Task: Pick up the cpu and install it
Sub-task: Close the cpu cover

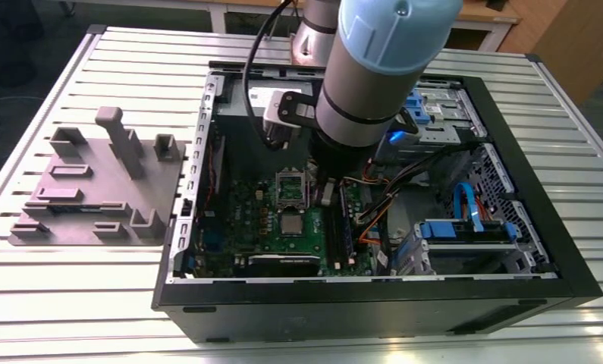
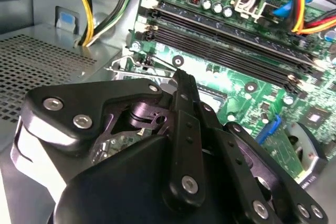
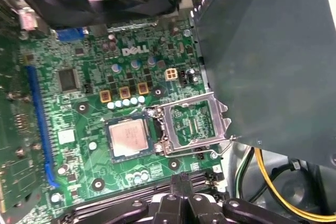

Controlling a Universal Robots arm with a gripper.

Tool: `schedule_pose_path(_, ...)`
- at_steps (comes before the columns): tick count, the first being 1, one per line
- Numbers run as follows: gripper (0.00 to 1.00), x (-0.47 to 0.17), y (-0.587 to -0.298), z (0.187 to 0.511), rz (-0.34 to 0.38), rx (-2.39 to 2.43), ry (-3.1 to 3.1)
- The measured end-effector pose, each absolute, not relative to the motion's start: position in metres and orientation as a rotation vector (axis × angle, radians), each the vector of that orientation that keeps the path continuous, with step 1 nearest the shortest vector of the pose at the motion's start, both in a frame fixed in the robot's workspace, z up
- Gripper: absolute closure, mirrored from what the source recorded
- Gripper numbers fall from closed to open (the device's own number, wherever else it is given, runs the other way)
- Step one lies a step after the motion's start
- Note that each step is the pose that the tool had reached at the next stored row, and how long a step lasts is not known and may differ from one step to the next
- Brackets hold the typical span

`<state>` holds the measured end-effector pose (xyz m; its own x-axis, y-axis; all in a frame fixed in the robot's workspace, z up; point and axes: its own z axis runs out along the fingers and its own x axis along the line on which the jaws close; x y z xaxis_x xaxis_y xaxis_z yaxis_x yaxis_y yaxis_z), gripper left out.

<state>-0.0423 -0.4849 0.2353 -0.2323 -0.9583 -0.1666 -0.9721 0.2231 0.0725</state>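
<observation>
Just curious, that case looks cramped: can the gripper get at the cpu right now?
Probably yes. The cpu lies uncovered on the motherboard, the metal socket frame swung open beside it, and the gripper hangs nearby at the memory slots with nothing between them.

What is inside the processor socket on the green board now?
The cpu lies there, metal top up; the hinged frame is flipped open beside it. What is beneath the cpu is covered.

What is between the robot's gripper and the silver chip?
In the first wrist view, just green motherboard with small parts lies between the gripper and the cpu.
</observation>
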Motion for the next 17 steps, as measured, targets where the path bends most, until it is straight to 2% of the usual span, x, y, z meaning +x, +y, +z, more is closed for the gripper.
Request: schedule_pose_path(17, 0.90, -0.0422, -0.4841, 0.2330, 0.264, -1.882, 2.380)
